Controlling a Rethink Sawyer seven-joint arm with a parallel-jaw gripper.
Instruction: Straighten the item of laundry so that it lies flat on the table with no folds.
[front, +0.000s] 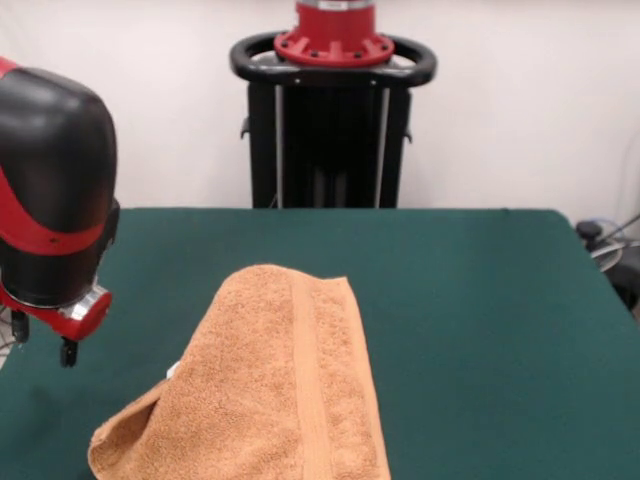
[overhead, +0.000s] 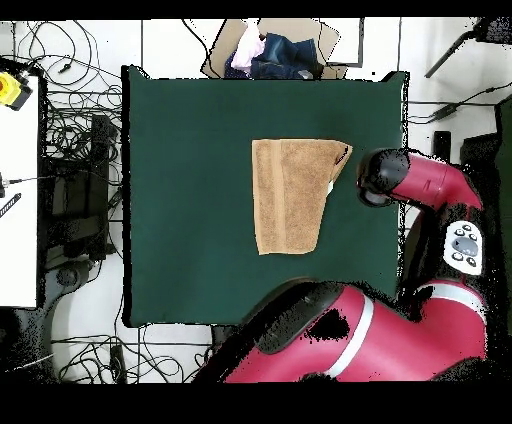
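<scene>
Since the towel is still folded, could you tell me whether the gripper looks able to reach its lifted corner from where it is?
Probably yes: the gripper hangs beside the towel, and only bare table lies between them.

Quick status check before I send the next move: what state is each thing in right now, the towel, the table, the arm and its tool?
towel: on the table, still folded over, one corner lifted and turned up on the arm's side.
table: green top, carrying only the towel.
arm: wrist off to the side of the towel, beside the lifted corner.
tool: a tip shows under the wrist, not on the towel; it is open.
</scene>
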